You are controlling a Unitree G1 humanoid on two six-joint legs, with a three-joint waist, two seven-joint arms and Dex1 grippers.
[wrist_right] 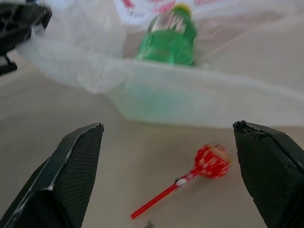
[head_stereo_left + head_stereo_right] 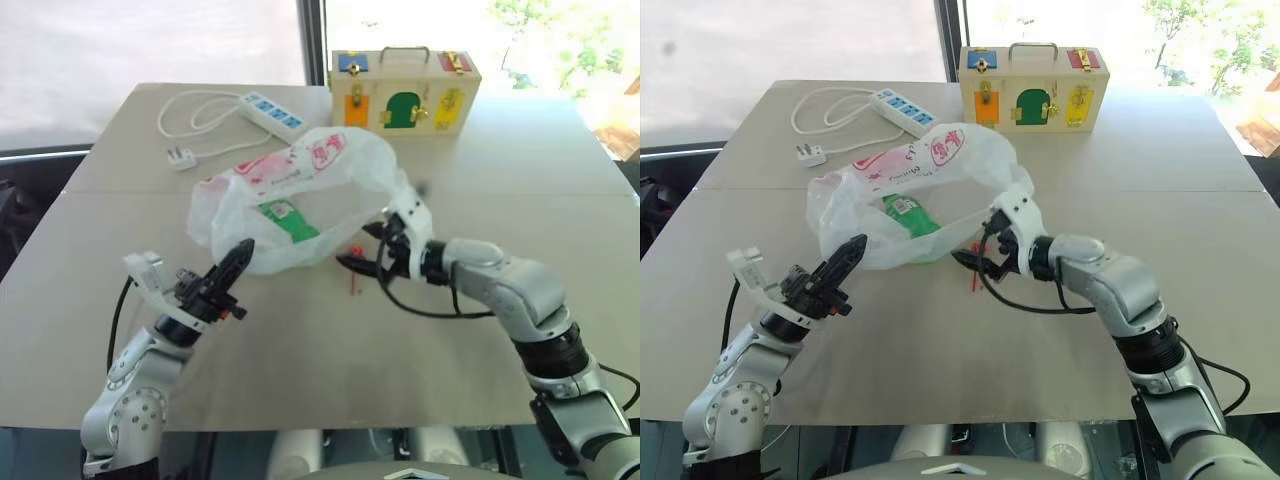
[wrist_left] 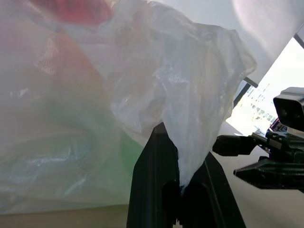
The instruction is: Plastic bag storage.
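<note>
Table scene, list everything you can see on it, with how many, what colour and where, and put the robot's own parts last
plastic bag: one, translucent white with red print, middle of the table, one edge pinched by the left gripper
green bottle: one, green with a yellow cap, lying inside the bag
lollipop: one, red, on the table beside the bag, below the right gripper
power strip: one, white with blue sockets, far left, cable coiled beside it
wooden box: one, pale wood with coloured doors, far edge
table: one, beige
left gripper: black, shut on the bag
right gripper: black, open over the lollipop
</note>
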